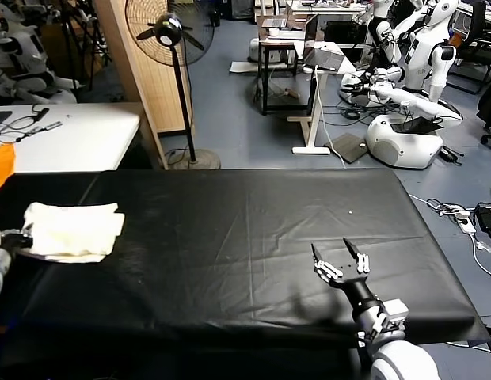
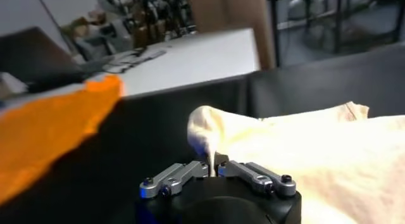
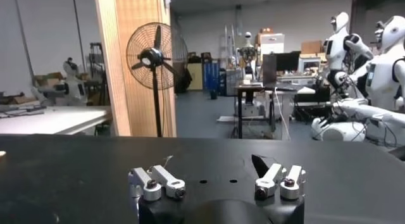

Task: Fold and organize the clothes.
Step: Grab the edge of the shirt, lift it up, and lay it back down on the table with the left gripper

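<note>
The clothes are one cream short-sleeved shirt (image 1: pixel 74 230), folded into a rough rectangle at the far left of the black table (image 1: pixel 245 237). My left gripper (image 1: pixel 22 237) sits at the shirt's left edge, shut on a pinched-up fold of the cream fabric (image 2: pixel 204 140). In the left wrist view the shirt (image 2: pixel 316 155) spreads away from the closed jaws, with the gripper (image 2: pixel 212 168) at its near corner. My right gripper (image 1: pixel 340 255) hovers over the table's front right, open and holding nothing. Its spread fingers (image 3: pixel 215 181) point across bare black cover.
A bright orange cloth (image 1: pixel 0 166) lies at the table's far left corner, also seen close by as orange cloth (image 2: pixel 44 133). A white table (image 1: pixel 71 134) stands behind. A standing fan (image 1: pixel 174 36) and other robots (image 1: pixel 412 87) are beyond the table's far edge.
</note>
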{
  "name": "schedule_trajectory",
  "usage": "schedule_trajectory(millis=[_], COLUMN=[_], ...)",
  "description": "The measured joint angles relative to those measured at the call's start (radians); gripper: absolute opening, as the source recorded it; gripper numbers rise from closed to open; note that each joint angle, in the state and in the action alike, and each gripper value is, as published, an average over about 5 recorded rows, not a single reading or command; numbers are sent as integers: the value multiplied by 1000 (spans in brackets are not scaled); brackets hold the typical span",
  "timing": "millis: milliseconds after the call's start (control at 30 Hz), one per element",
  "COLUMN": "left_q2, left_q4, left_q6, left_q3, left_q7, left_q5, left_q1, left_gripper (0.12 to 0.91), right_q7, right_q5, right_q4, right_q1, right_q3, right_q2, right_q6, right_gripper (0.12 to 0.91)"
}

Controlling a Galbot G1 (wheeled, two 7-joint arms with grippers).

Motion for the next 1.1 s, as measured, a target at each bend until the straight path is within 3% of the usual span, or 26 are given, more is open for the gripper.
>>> schedule_trajectory(millis=[133, 300, 433, 567, 700, 800, 900, 1100], left_q2=[-2, -32, -73, -141, -228, -299, -359, -397], left_q4=[-102, -351, -539, -646, -662, -644, -632, -650], left_q6=[57, 150, 198, 209, 179, 142, 115, 78], left_q3=[-22, -16, 29, 117, 250, 360, 447, 499], left_q7=[-51, -116, -143, -145, -142, -141, -142, -140], left_q5=[-45, -125, -130, -65, 23, 61, 49, -38], left_q1=[24, 41, 45, 46, 44, 44, 46, 43], left_gripper=[159, 159, 159, 159, 173, 277, 444, 745], right_q7=[-1, -2, -2, -3, -4, -5, -11, -17], right_q5=[-2, -5, -6, -7, -14, -25, -31, -26], right_q4=[3, 15, 26, 35, 37, 36, 30, 5], right_q1=[-13, -25, -39, -53, -59, -60, -59, -34], right_q3=[5, 13, 24, 34, 35, 32, 26, -8], right_q2=[0, 2, 2, 2, 7, 12, 13, 1], right_q6=[4, 4, 4, 5, 5, 4, 0, -33], right_gripper=[798, 798, 798, 798, 798, 798, 798, 798])
